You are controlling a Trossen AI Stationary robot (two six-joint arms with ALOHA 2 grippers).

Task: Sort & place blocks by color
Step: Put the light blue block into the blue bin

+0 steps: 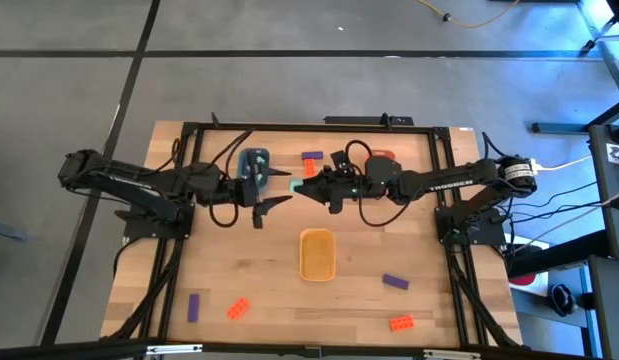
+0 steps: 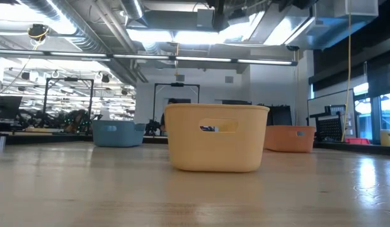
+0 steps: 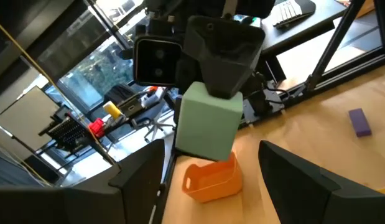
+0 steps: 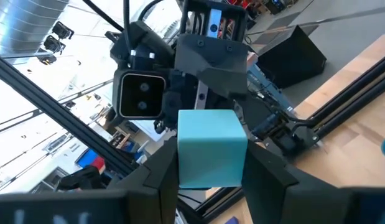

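Mid-air handover above the table's middle, beside the blue tray (image 1: 254, 165). The right gripper (image 4: 212, 163) pinches the mint-green block (image 3: 208, 121) firmly between its fingers. The left gripper (image 3: 209, 154) faces it with jaws spread wide and empty, seemingly not yet touching. The left should centre on the block's free faces and close squarely before the right lets go.
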